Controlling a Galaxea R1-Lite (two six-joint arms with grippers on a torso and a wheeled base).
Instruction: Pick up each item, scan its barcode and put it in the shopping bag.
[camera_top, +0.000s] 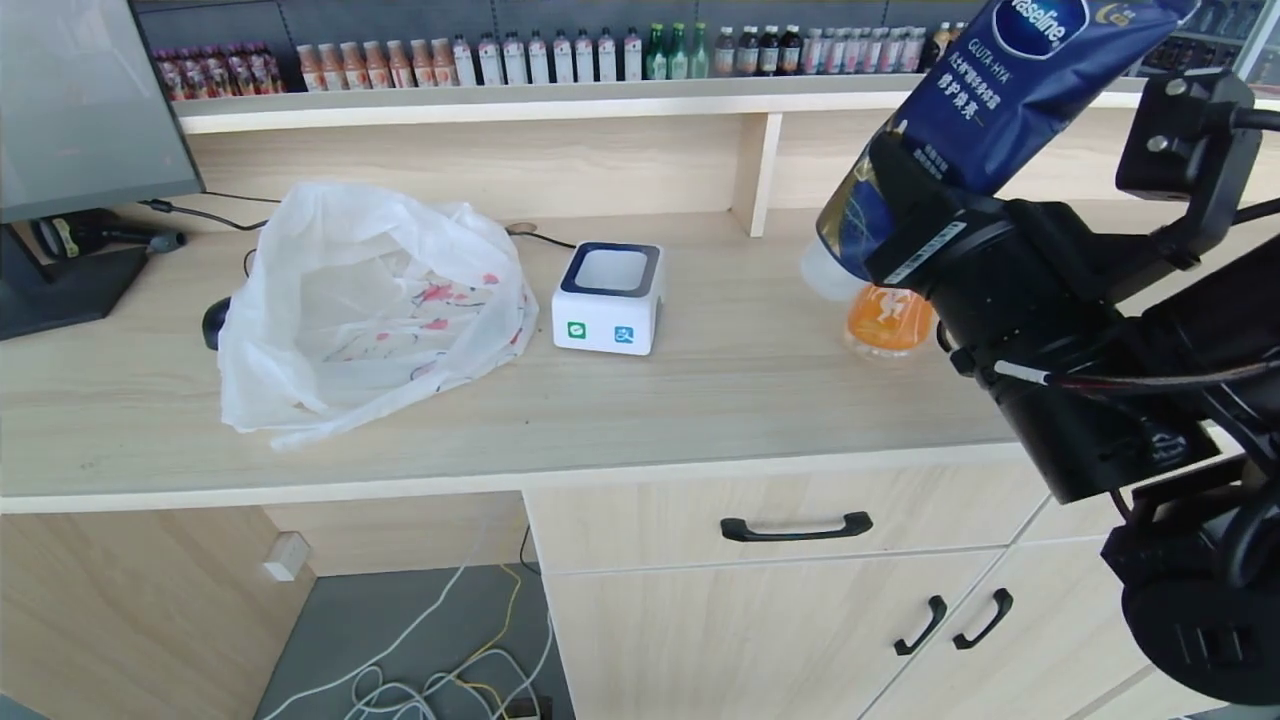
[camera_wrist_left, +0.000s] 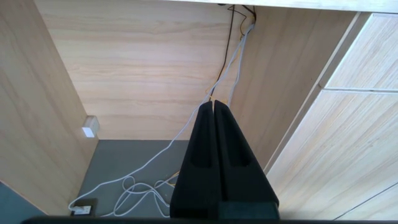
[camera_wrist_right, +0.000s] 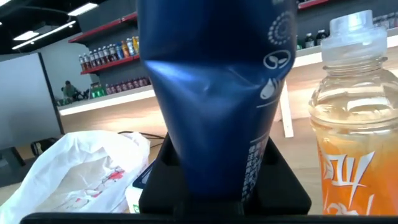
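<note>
Head view.
A: Right side status?
B: right gripper is clamped on the blue tube, held above the counter. The tube is tilted, cap end down, crimped end up and cut off by the frame edge.
A: Obstacles?
B: An orange drink bottle stands on the counter behind the cap end. The scanner is well apart, toward the left. The shopping bag sits just beside the scanner, mouth open. A mouse is at the bag's far side, with a monitor beyond it.
A: Room?
B: Bare counter between scanner and bottle. A raised shelf and its upright divider close off the back.

Left wrist view.
A: Left?
B: left gripper has its fingers pressed together with nothing between them. It sits below counter level, facing the knee-hole. Cables lie on the floor, with wood panels on both sides.

Right wrist view.
B: Tube is pinched between the fingers. Bottle is just beside it, bag and scanner farther off.
</note>
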